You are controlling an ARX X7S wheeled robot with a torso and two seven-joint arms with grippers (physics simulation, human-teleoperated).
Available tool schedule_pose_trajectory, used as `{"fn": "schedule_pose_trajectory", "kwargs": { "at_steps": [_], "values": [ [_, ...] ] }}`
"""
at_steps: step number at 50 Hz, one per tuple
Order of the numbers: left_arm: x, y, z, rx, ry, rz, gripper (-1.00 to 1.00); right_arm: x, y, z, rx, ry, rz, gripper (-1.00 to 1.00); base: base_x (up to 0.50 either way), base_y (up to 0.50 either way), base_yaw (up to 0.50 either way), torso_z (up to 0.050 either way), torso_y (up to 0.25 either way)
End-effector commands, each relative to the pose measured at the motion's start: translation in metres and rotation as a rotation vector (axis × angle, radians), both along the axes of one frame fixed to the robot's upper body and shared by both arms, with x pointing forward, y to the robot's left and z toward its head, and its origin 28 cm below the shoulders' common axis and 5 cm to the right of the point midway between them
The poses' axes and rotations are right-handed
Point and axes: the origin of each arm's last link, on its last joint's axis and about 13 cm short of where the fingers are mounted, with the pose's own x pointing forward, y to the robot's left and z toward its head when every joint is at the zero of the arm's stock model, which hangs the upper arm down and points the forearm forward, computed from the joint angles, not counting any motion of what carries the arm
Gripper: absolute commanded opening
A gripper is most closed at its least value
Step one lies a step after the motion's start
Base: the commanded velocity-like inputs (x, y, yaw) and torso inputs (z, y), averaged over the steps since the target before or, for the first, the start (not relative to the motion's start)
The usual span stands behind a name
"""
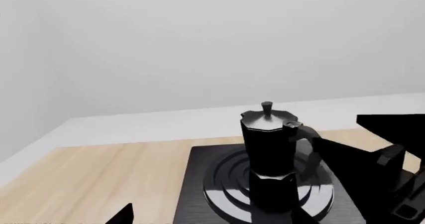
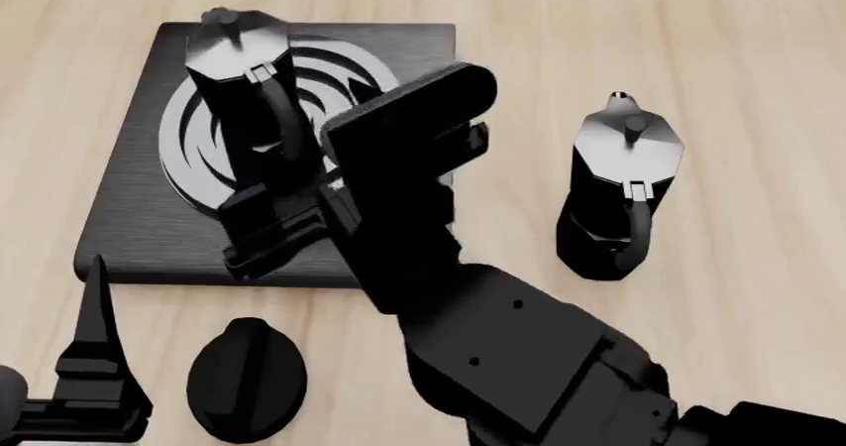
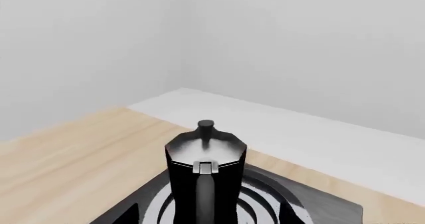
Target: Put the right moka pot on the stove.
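**Right pincer at the handle, pot on the burner**

The right pincer (image 2: 271, 218) sits just beside the curved handle of the small black faceted moka pot (image 2: 238, 74). I cannot tell whether its jaws are parted or closed. The pot stands upright on the ring burner of the flat square black stove (image 2: 133, 218). It looks rigid, glossy and probably slippery, so the handle seems the surest hold.

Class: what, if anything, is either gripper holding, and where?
Cannot tell: the right gripper meets the handle of the left moka pot, but its grip is hidden.
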Motion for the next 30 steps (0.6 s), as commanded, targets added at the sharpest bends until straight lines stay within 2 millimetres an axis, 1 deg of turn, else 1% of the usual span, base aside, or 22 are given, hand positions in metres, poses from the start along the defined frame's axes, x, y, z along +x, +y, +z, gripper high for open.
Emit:
{"fn": "schedule_pose_trajectory", "kwargs": {
  "at_steps": [1,7,21,22,23,25,27,30],
  "values": [
    [0.001,0.000,0.000,0.005,0.004,0.013,1.00,-0.050,-0.024,0.009,0.031,-0.034,-0.013,1.00,0.00,0.00,0.00,0.000,0.000],
    [0.001,0.000,-0.001,0.008,0.006,0.016,1.00,-0.071,-0.037,0.008,0.037,-0.047,-0.017,1.00,0.00,0.00,0.00,0.000,0.000],
    [0.000,0.000,0.000,0.009,0.006,0.020,1.00,-0.117,-0.061,0.025,0.089,-0.106,-0.042,1.00,0.00,0.00,0.00,0.000,0.000],
    [0.000,0.000,0.000,0.009,0.006,0.020,1.00,-0.119,-0.062,0.022,0.093,-0.109,-0.043,1.00,0.00,0.00,0.00,0.000,0.000],
    [0.000,0.000,0.000,0.011,0.006,0.021,1.00,-0.122,-0.064,0.015,0.095,-0.114,-0.046,1.00,0.00,0.00,0.00,0.000,0.000],
    [0.000,0.000,0.000,0.009,0.005,0.020,1.00,-0.128,-0.067,0.014,0.101,-0.117,-0.054,1.00,0.00,0.00,0.00,0.000,0.000],
    [0.000,0.000,-0.001,0.009,0.007,0.022,1.00,-0.135,-0.069,0.025,0.102,-0.121,-0.057,1.00,0.00,0.00,0.00,0.000,0.000],
    [0.000,0.001,0.000,0.007,0.005,0.022,1.00,-0.141,-0.074,0.026,0.114,-0.131,-0.080,1.00,0.00,0.00,0.00,0.000,0.000]
  ]
}}
